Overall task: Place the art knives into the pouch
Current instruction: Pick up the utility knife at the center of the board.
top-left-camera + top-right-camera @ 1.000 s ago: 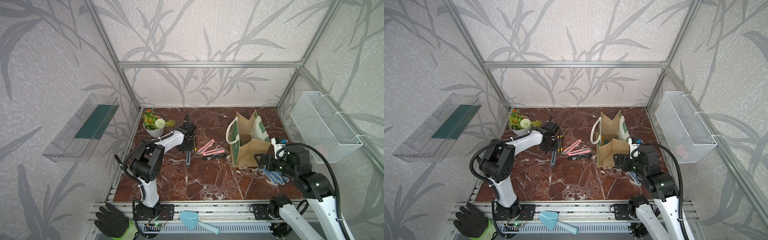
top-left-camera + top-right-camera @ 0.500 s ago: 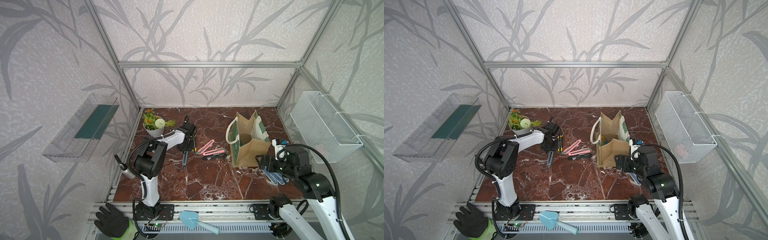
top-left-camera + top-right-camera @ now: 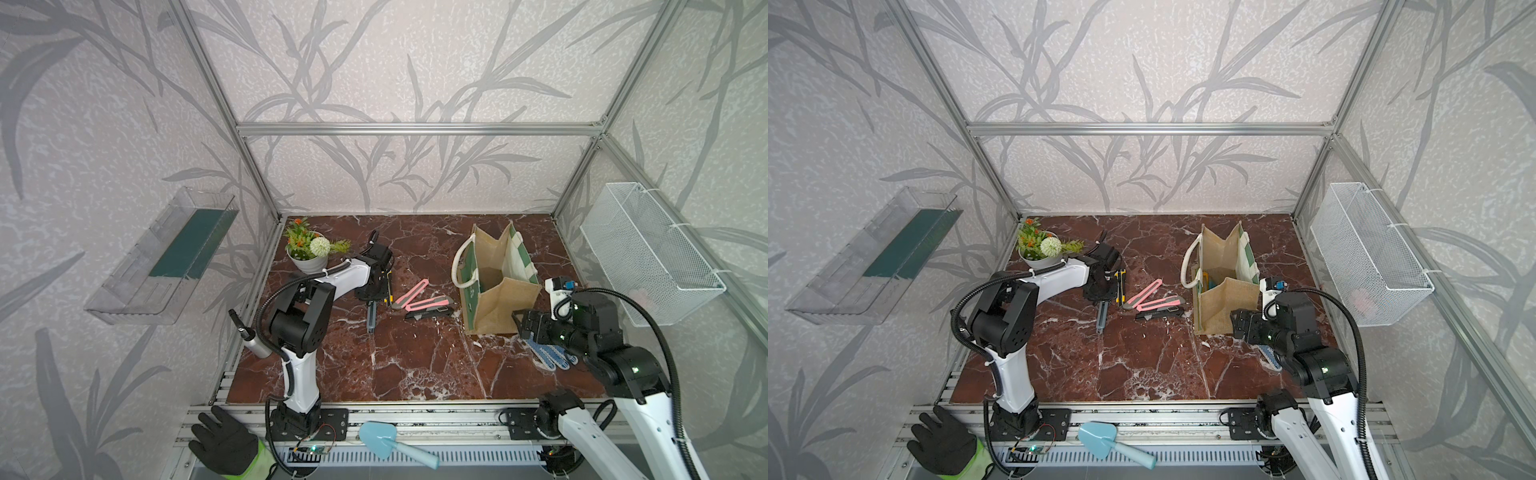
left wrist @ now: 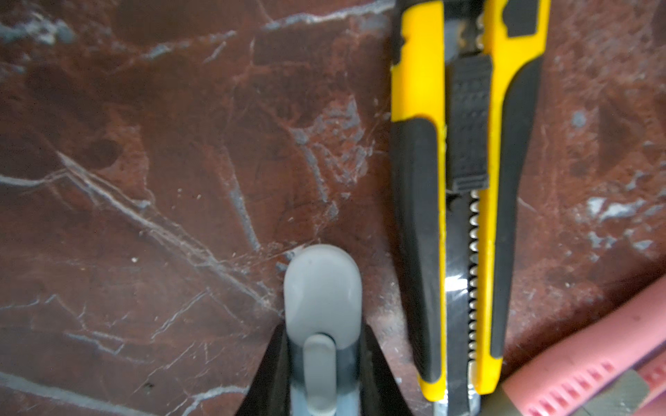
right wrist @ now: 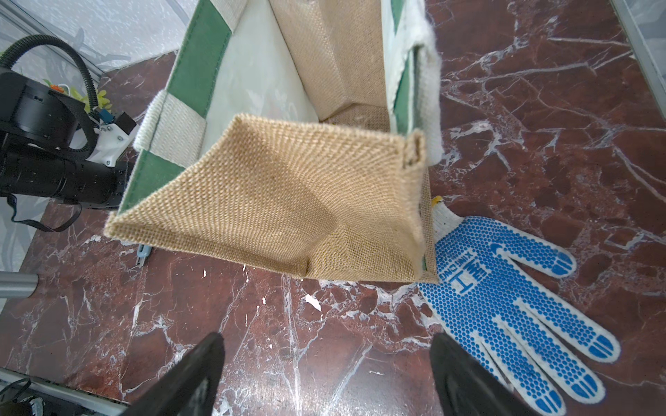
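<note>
Red marble table (image 3: 415, 365); left gripper (image 4: 322, 336) on the grey art knife (image 3: 370, 318).
Its jaws press both sides of the knife, which lies flat on the left, just beside a yellow cutter (image 4: 465, 216); the pouch (image 3: 498, 299) stands open on the right; the right gripper (image 5: 326, 340) hangs wide open and empty near it.

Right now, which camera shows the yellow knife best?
The left wrist view: the yellow knife is close up, slider and notched track clear. In both top views the knife is a small yellow sliver. The right wrist view misses it.
</note>
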`<state>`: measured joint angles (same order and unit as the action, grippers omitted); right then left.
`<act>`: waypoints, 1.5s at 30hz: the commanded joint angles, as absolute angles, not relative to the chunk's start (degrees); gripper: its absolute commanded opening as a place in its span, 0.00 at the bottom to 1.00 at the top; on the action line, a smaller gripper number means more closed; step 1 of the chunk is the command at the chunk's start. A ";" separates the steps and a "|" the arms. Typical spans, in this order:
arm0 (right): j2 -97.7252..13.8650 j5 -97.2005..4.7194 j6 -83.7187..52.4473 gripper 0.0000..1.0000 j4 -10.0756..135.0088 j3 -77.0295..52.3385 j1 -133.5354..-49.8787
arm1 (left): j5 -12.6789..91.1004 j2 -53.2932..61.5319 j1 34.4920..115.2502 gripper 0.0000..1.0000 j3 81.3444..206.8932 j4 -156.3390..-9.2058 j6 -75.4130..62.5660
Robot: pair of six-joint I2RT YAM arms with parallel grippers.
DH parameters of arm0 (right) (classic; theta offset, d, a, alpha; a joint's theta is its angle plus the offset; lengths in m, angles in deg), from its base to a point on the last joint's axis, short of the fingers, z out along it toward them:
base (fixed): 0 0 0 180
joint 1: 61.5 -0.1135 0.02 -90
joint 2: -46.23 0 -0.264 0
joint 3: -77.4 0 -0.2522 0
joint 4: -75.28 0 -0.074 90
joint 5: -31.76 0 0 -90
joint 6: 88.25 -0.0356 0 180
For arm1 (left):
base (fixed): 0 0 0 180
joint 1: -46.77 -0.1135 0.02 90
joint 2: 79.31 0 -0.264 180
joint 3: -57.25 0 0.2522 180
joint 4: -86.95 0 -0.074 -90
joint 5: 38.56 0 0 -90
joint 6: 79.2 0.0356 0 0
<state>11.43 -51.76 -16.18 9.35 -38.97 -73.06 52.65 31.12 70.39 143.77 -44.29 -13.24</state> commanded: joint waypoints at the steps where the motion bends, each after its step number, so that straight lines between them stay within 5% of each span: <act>1: 11.36 -51.44 -16.39 0.90 10.05 -38.26 -72.93 | 52.32 29.00 71.30 0.14 144.57 -42.35 -12.79; 17: 12.62 -44.73 -18.86 0.90 14.95 -39.58 -72.93 | 53.12 22.12 76.22 0.13 152.29 -36.51 -12.07; 23: 12.26 -43.91 -19.57 0.90 16.05 -39.35 -72.93 | 61.24 21.65 82.63 0.12 159.25 -32.97 -9.74; 45: 13.50 -47.06 -21.72 0.90 16.52 -40.14 -72.94 | 53.89 28.66 93.33 0.10 192.13 -28.12 -1.18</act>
<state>12.96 -46.25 -21.19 15.41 -39.54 -73.06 54.97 26.34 91.63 187.06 -30.25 -3.86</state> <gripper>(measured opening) 0.898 0.214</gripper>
